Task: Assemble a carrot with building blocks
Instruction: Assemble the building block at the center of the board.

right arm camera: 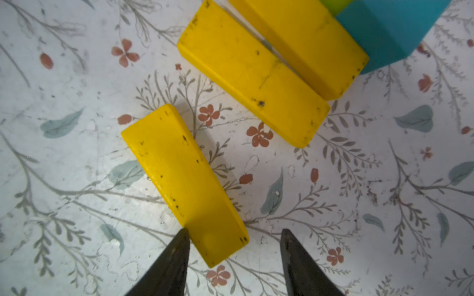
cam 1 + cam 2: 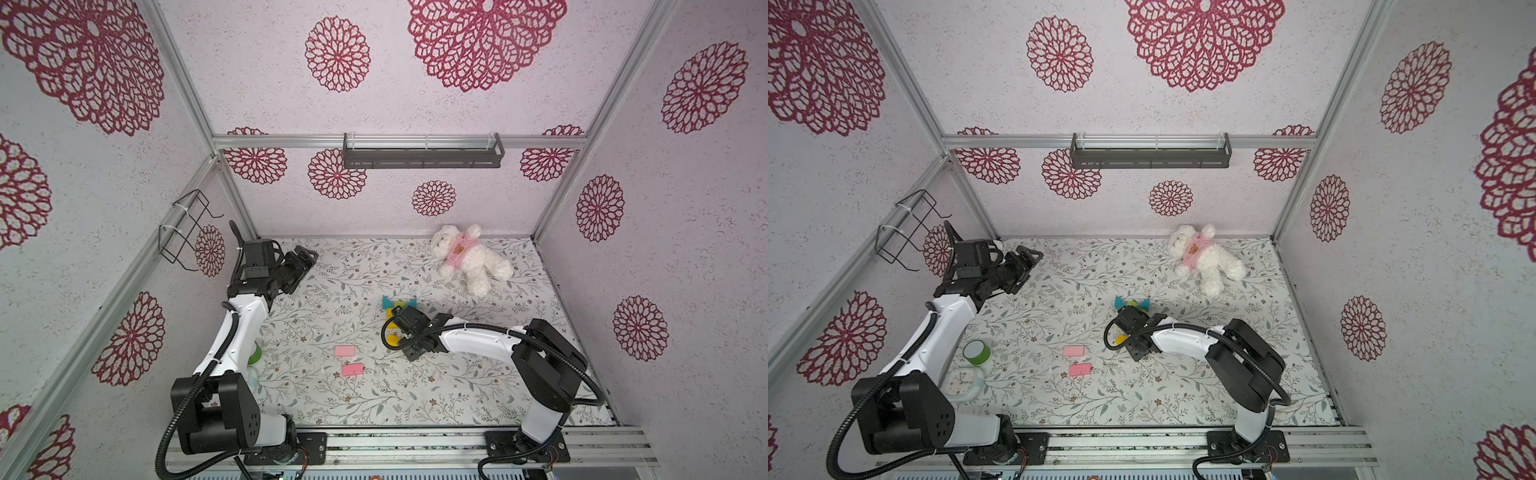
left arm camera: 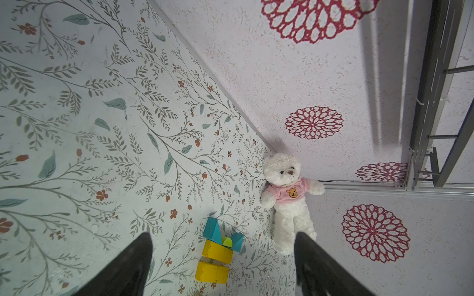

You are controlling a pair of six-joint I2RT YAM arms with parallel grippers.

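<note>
The carrot stands partly built mid-table: two teal triangles (image 3: 213, 228) and a lime piece (image 3: 227, 241) sit above two yellow bars (image 1: 254, 89) lying side by side. A third yellow bar (image 1: 184, 179) lies flat and skewed a little apart from them. My right gripper (image 1: 234, 235) is open over its near end; one fingertip touches its edge and the other stands clear. Two pink blocks (image 2: 345, 351) lie loose nearer the front. The left gripper (image 3: 223, 234) is open and holds nothing, raised at the back left (image 2: 305, 255).
A white plush bear (image 2: 469, 257) lies at the back right by the wall. A green tape roll (image 2: 977, 352) and a small clock (image 2: 960, 382) sit by the left arm's base. A wire basket (image 2: 187, 232) hangs on the left wall, and a grey shelf (image 2: 422, 156) on the back wall.
</note>
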